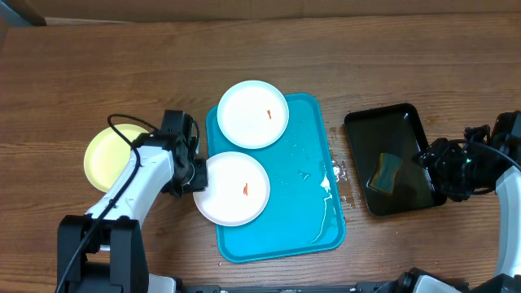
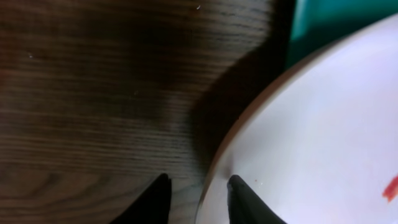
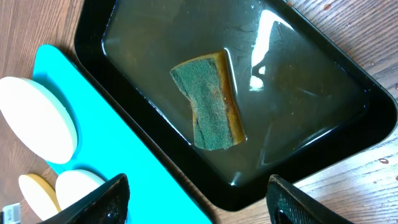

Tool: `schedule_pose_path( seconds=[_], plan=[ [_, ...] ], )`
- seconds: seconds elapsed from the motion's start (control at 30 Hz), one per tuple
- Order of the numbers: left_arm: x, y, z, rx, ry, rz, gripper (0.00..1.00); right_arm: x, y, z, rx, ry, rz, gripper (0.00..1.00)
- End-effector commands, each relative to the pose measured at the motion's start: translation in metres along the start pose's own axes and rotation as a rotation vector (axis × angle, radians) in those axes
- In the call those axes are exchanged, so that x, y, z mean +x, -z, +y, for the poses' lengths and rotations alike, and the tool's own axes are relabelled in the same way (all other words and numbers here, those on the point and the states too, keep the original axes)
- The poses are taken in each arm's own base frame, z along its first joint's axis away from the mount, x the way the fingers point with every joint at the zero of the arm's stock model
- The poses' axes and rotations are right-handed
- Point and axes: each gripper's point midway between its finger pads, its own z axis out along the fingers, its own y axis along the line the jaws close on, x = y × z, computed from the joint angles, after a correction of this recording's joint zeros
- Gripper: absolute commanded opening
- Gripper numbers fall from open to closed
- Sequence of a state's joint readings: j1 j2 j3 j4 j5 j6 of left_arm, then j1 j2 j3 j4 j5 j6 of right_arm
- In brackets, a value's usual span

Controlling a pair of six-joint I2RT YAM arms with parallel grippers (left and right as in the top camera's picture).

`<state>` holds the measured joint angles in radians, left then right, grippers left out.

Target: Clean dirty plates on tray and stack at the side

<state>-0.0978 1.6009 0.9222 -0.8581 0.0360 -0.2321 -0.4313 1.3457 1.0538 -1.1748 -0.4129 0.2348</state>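
Straddles rim of near plate w/ left gripper, pinch unclear, prob. to lift; poises right gripper, spread, near sponge.

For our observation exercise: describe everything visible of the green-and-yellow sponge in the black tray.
The rectangular sponge has a dark green scouring face over yellow foam. It lies flat and askew near the middle of the glossy black plastic tray, in shallow murky water. Only tray and water touch it; the open right gripper hangs apart from it.

Three plates, one blue tray, one black tray, one sponge
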Motion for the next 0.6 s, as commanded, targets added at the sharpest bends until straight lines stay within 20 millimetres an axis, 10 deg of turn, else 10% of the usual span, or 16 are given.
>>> schedule_pose_path(
  seconds=[0.0,0.1,0.57],
  plan=[
    [0.004,-0.002,-0.005,0.033,0.002,-0.004,0.17,-0.003,0.005,0.005,-0.015,0.013,-0.019,0.72],
    [0.002,0.001,-0.017,0.094,-0.035,-0.005,0.04,-0.003,0.005,0.005,-0.014,0.014,-0.02,0.72],
    [-0.012,0.016,-0.094,0.087,-0.385,-0.159,0.04,0.016,-0.007,0.029,-0.01,0.211,0.033,0.69]
  ],
)
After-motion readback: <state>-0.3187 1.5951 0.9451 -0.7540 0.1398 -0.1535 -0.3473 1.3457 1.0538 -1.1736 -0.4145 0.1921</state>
